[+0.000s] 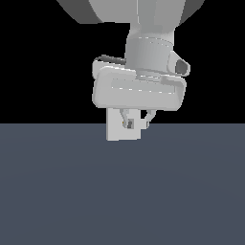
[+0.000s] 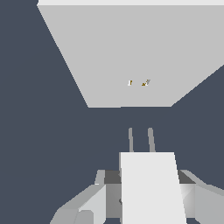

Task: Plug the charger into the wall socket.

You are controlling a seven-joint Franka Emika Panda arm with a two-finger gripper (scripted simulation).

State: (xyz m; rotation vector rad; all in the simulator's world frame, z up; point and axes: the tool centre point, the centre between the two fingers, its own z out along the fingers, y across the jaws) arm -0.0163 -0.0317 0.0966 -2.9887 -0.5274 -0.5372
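Your hand (image 1: pixel 137 120) hangs low over the dark bench (image 1: pixel 122 191), and in the wrist view it is closed on the charger (image 2: pixel 153 188), the small white-grey block sitting between the two fingers (image 2: pixel 83 205) with its two thin prongs (image 2: pixel 140 140) sticking out ahead. The prongs point toward the wall socket (image 2: pixel 127 52), the flat pale plate that fills the far part of that view; its two small holes (image 2: pixel 138 82) lie roughly in line with the prongs, a little apart from them yet, with bare bench showing between. In the exterior view the plate stands upright just behind the hand, partly hidden by it, and the charger itself cannot be picked out there. Judge the charger as a light, rigid, smooth-sided block: it should not deform, but flat plain faces can slide or twist in the pads if the prongs catch the plate off-centre. The hold across its two opposite side faces looks right, since it leaves the prong end free. The prongs are the slender part, so you will want them square to the holes before pressing.
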